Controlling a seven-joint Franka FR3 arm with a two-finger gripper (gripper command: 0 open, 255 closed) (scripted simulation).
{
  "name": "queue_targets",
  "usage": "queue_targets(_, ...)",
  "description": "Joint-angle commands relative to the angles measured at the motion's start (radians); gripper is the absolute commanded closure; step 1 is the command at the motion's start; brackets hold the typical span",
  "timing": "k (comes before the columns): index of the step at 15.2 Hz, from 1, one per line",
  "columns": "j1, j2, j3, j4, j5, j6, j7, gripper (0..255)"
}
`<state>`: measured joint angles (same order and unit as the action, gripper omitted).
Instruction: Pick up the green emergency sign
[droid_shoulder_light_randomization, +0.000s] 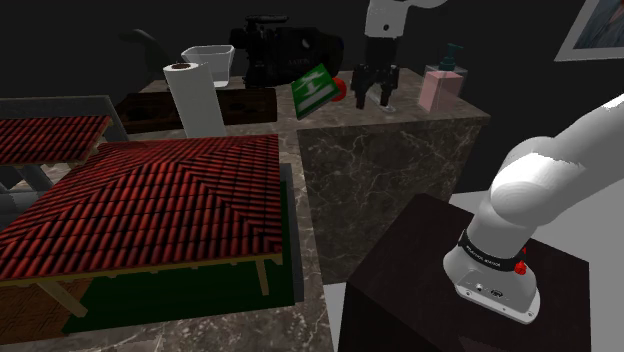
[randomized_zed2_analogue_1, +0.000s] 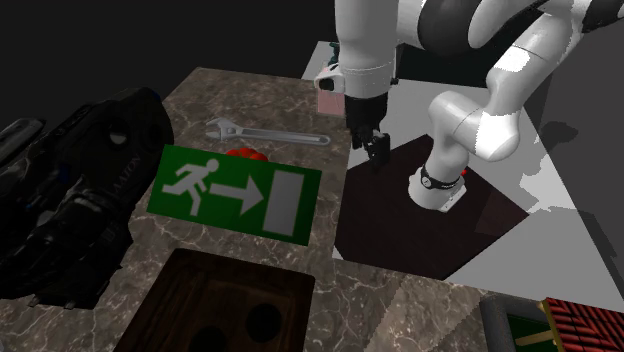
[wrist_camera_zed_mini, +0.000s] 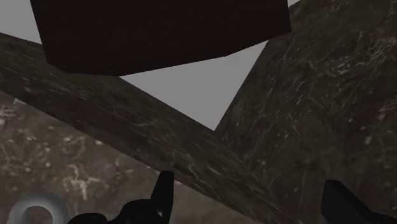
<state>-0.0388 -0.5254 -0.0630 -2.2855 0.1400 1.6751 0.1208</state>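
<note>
So far, nothing is picked up: our pincer (droid_shoulder_light_randomization: 372, 98) hangs by the marble desk's (droid_shoulder_light_randomization: 400, 160) edge with its fingers apart and empty. The green emergency sign (droid_shoulder_light_randomization: 316, 87) sits tilted on that desk, near the pincer toward the shoulder view's left. Reaching, closing and lifting all remain.

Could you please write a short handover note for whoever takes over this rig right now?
Tool: open and empty, near the edge of the counter, between the green sign and the pink bottle in the shoulder view.
Sign: tilted on the counter, close to a wrench, untouched.
Done: nothing grasped yet.
Left: move over to the sign, close on it, lift.
</note>
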Motion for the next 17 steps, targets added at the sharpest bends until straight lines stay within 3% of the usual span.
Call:
queue_targets(1, -0.008, 0.047, -0.006, 0.032, 0.036, 0.054, 0.040, 0)
queue_targets(17, -0.068, 0.388, -0.093, 0.350, 0.308, 0.373, 0.267, 0)
